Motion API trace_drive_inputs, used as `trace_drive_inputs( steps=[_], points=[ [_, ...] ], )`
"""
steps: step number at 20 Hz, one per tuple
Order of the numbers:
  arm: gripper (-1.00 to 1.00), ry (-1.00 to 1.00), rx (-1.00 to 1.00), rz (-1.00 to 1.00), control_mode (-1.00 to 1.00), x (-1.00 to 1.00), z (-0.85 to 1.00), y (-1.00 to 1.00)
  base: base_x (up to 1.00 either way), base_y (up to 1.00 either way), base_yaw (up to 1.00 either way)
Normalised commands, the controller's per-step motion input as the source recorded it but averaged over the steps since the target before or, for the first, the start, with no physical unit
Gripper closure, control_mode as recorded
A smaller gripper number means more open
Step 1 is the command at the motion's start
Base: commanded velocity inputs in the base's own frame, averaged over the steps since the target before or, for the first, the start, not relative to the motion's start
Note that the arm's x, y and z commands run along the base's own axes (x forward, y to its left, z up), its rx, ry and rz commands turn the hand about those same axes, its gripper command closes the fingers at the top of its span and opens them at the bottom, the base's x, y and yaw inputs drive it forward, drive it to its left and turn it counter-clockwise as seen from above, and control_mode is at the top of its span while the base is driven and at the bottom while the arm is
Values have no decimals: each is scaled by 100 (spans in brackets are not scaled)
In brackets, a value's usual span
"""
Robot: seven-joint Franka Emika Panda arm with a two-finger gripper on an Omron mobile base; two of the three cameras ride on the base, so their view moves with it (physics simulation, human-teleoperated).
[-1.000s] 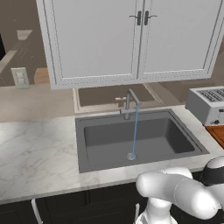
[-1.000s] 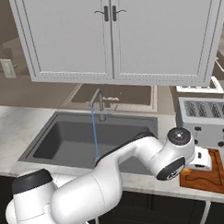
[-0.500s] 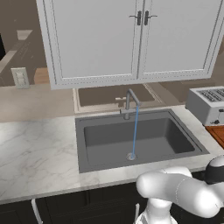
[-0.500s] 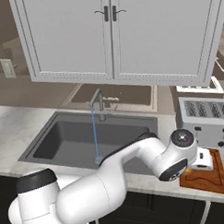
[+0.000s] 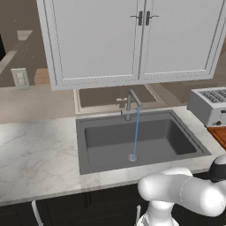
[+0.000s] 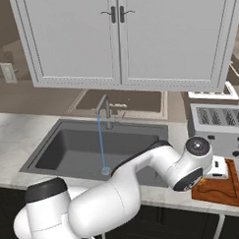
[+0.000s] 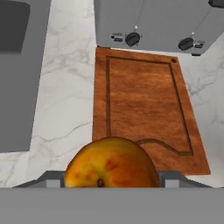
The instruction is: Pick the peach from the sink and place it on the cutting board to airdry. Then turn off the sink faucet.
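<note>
- The gripper (image 7: 109, 186) sits closed on the peach (image 7: 111, 162), which bulges large and orange-red between the two grey finger stubs in the hand view.
- The held peach hangs above the near edge of the cutting board (image 7: 144, 109), a reddish-brown slab with a carved groove; nothing lies on the board itself.
- In the right base view the arm's wrist is over that board (image 6: 220, 188), beside the counter's right end.
- A silver toaster (image 6: 221, 129) stands just behind the board, its knobs facing it.
- The sink (image 5: 137, 139) holds no fruit: just its round drain (image 5: 132, 157).
- From the sink faucet (image 5: 131, 103) a thin blue stream of water (image 5: 136, 132) falls onto the drain.
</note>
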Motion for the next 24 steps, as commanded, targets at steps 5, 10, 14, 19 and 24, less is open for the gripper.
trace_drive_inputs(
  steps=[5,10,14,19,24],
  points=[
    [100,1,0,2,-100,8,-13,-4,0,0,0],
    [100,3,0,1,-100,7,-18,-5,0,0,0],
    [100,1,0,1,-100,4,-15,-8,0,0,0],
    [100,1,0,1,-100,7,-9,-8,0,0,0],
    [100,0,0,2,-100,6,-6,-7,0,0,0]
  ],
)
